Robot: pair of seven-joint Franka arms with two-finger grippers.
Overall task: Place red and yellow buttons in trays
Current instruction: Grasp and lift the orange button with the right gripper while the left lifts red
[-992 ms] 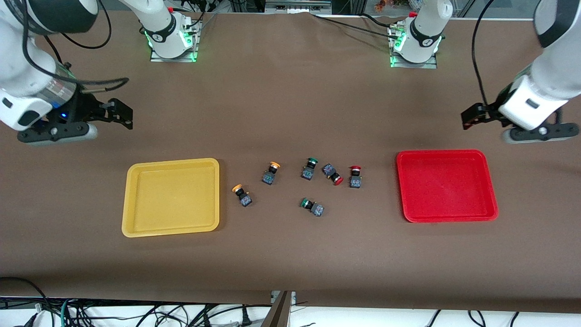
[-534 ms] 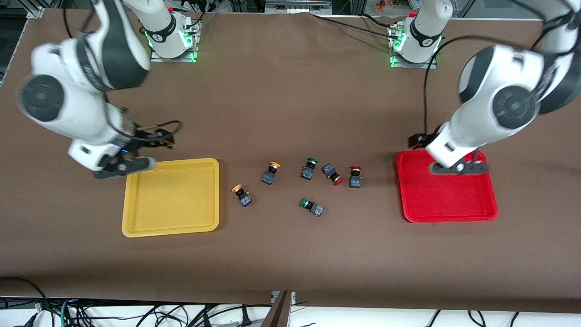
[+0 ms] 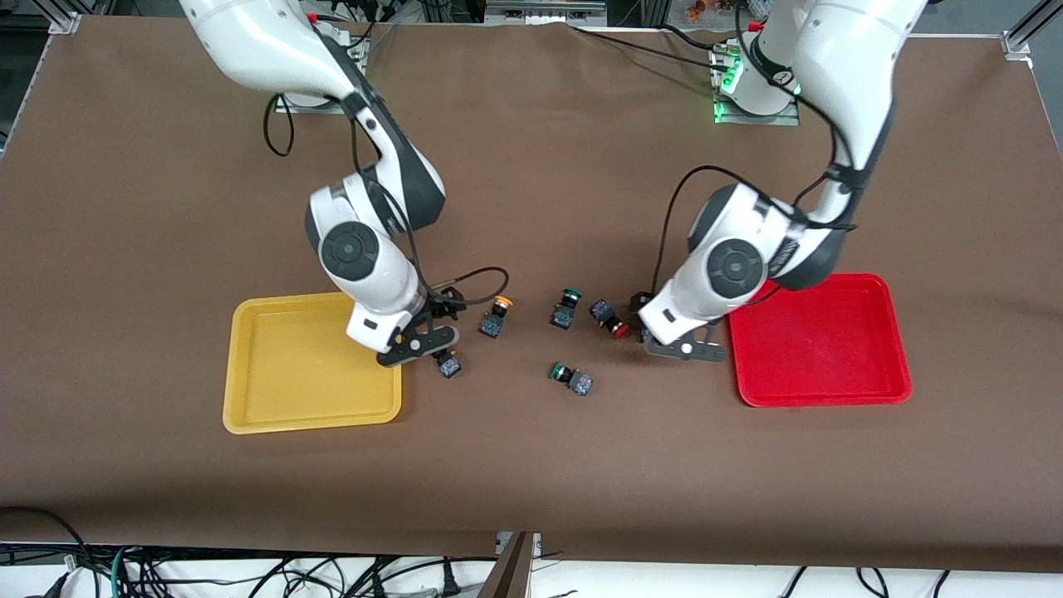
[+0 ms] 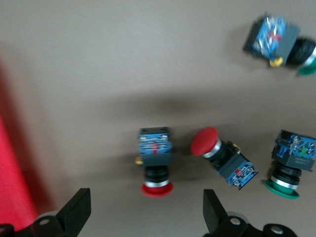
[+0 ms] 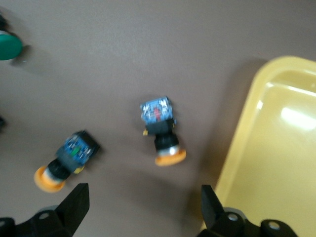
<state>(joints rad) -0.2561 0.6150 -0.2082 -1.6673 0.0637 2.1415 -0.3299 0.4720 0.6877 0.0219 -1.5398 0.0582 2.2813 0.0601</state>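
Observation:
My left gripper [image 3: 677, 342] is open over a red button [image 4: 157, 163] that lies beside the red tray [image 3: 818, 340]; its open fingers [image 4: 74, 217] straddle the cap end. A second red button [image 3: 609, 320] lies on its side close by and also shows in the left wrist view [image 4: 222, 155]. My right gripper [image 3: 419, 342] is open over a yellow button [image 3: 448, 363], seen in the right wrist view [image 5: 162, 131], next to the yellow tray [image 3: 311, 361]. The other yellow button [image 3: 496, 317] lies a little farther from the front camera. Both trays hold nothing.
Two green-capped buttons lie among the others: one [image 3: 565, 309] between the yellow and red ones, one [image 3: 571, 378] nearer the front camera. Brown cloth covers the table. Cables trail from both wrists.
Both arms have swung in from the table's ends toward the middle and come down. The left gripper now hangs over a red button, the right over a yellow one. The buttons have not moved.

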